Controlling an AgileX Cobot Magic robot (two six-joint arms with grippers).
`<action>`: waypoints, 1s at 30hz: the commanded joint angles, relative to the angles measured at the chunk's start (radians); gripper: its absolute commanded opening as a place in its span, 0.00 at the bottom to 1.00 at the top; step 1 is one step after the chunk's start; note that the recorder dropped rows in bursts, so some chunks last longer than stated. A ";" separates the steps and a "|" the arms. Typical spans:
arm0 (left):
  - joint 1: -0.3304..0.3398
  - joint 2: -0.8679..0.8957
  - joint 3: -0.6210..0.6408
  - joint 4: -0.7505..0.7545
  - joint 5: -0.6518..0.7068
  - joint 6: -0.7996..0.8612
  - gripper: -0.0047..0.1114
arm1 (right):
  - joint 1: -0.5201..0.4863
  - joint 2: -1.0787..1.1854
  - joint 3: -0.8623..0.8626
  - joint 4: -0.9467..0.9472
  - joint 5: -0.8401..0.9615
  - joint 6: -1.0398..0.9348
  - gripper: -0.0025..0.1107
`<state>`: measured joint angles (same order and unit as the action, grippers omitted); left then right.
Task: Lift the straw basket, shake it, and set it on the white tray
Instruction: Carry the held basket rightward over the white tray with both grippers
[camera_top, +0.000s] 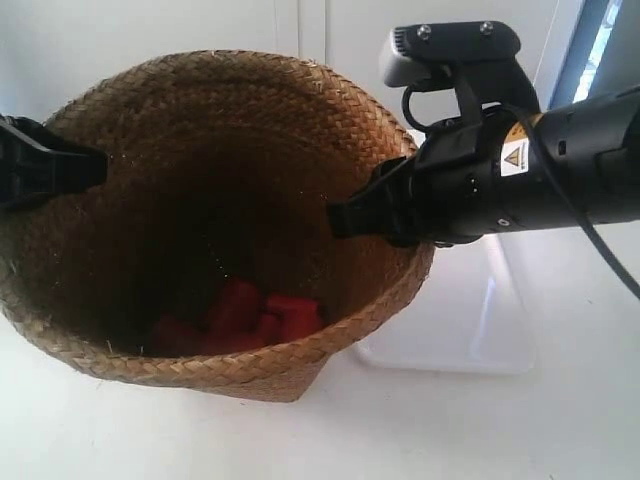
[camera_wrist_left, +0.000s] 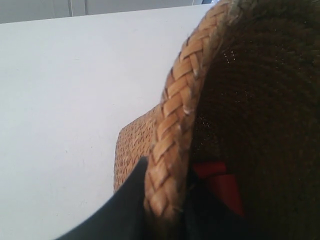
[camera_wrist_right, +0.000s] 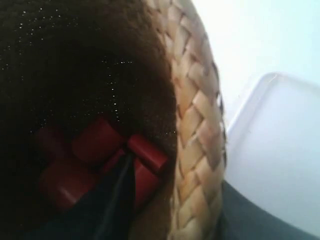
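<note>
The straw basket (camera_top: 330, 110) fills the exterior view, tilted so its dark inside faces the camera. Red blocks (camera_top: 250, 315) lie in its bottom. The arm at the exterior view's left has its gripper (camera_top: 90, 165) on the rim; the left wrist view shows my left gripper (camera_wrist_left: 167, 200) shut on the braided rim (camera_wrist_left: 175, 115). My right gripper (camera_top: 370, 215) clamps the opposite rim (camera_wrist_right: 195, 125), one finger (camera_wrist_right: 110, 200) inside, one outside. The white tray (camera_top: 480, 320) lies behind the basket, beside my right gripper. I cannot tell whether the basket's base touches the table.
A white table (camera_top: 500, 430) stretches around the basket and tray. A pale wall (camera_top: 200, 25) rises behind. The right arm's black body and camera mount (camera_top: 455, 50) hang above the tray.
</note>
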<state>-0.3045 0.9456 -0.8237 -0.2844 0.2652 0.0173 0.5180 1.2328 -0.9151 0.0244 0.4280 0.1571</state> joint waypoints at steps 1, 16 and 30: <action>0.001 -0.014 -0.002 0.011 -0.005 0.024 0.04 | -0.001 0.016 -0.005 -0.052 0.017 -0.022 0.02; 0.001 -0.014 -0.002 0.043 0.043 0.024 0.04 | -0.001 0.085 -0.005 -0.054 0.019 -0.022 0.02; 0.001 0.021 -0.002 0.095 -0.032 -0.017 0.04 | -0.001 0.049 -0.005 -0.054 0.090 -0.020 0.02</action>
<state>-0.3045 0.9684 -0.8237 -0.2189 0.2862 -0.0108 0.5185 1.2898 -0.9166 0.0138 0.4759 0.1571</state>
